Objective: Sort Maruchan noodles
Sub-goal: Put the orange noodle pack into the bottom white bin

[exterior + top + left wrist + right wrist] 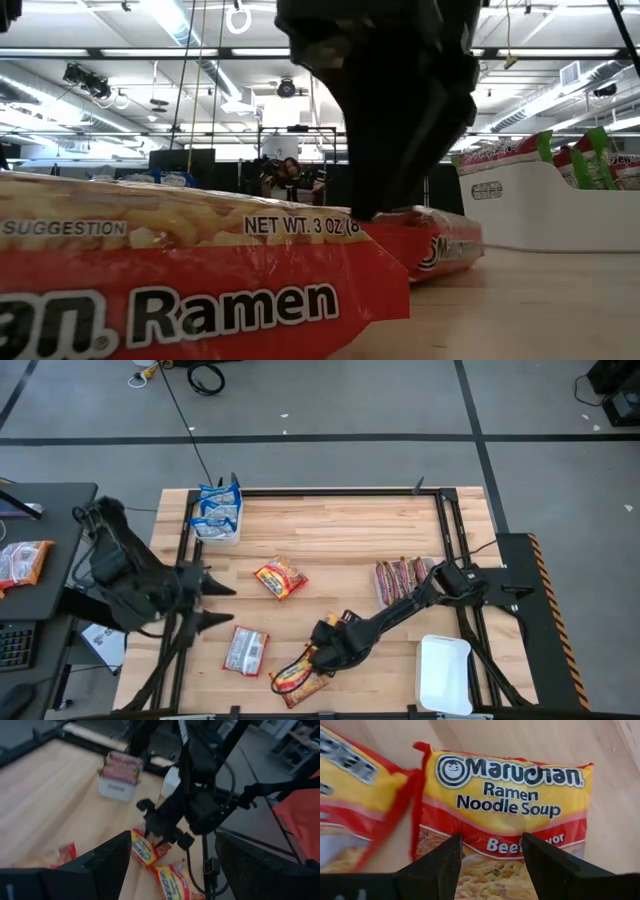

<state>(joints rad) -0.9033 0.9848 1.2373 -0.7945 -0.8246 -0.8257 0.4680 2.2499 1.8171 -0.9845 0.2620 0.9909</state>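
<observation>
Red-and-yellow beef noodle packet lies flat on my counter, right gripper poised over it, fingers spread astride, not grasping. Left gripper moves separately, fingers released.

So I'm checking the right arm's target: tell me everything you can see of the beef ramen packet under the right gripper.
The beef ramen packet is a flat, square, glossy plastic pouch, yellow on top and red below, printed "Maruchan Ramen Noodle Soup" with a noodle photo. It lies face up on the wooden table near the front edge, beside a second red-yellow packet whose edge meets it. The right gripper hangs open just above it, fingers straddling its lower half; contact cannot be told.
</observation>
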